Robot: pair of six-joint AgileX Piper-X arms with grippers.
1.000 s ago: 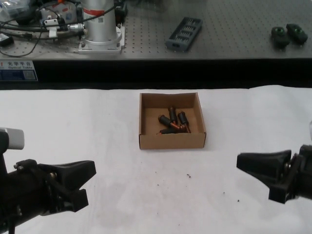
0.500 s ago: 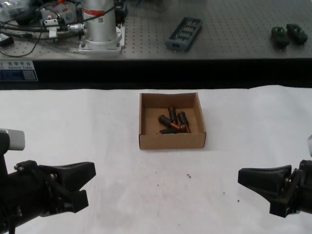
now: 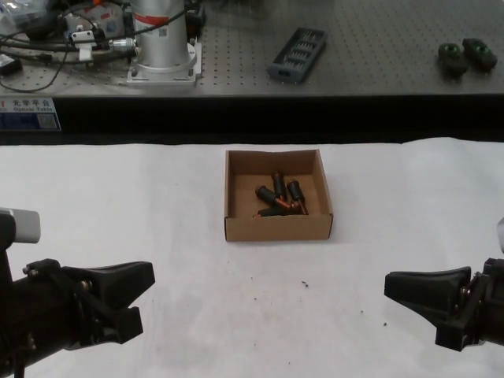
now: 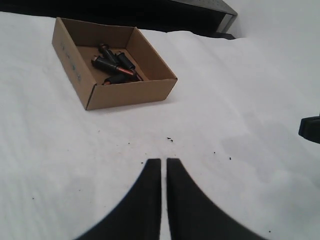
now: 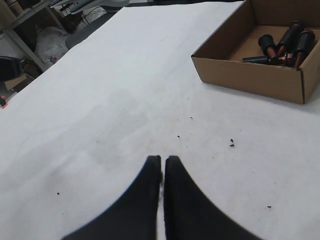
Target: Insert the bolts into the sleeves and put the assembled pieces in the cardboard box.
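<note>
Though crumb-speckled, white sheet (image 3: 118, 205) around cardboard box (image 3: 276, 228), perforated table (image 3: 378, 55) behind

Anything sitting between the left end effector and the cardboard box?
Nothing visible. Between the black two-finger left end effector and the open brown cardboard box lies just white bench covering with a few tiny dark specks.

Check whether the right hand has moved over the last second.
Yes. In the high view the right hand has pulled back toward the camera, farther from the cardboard box, which has stayed put.
</note>
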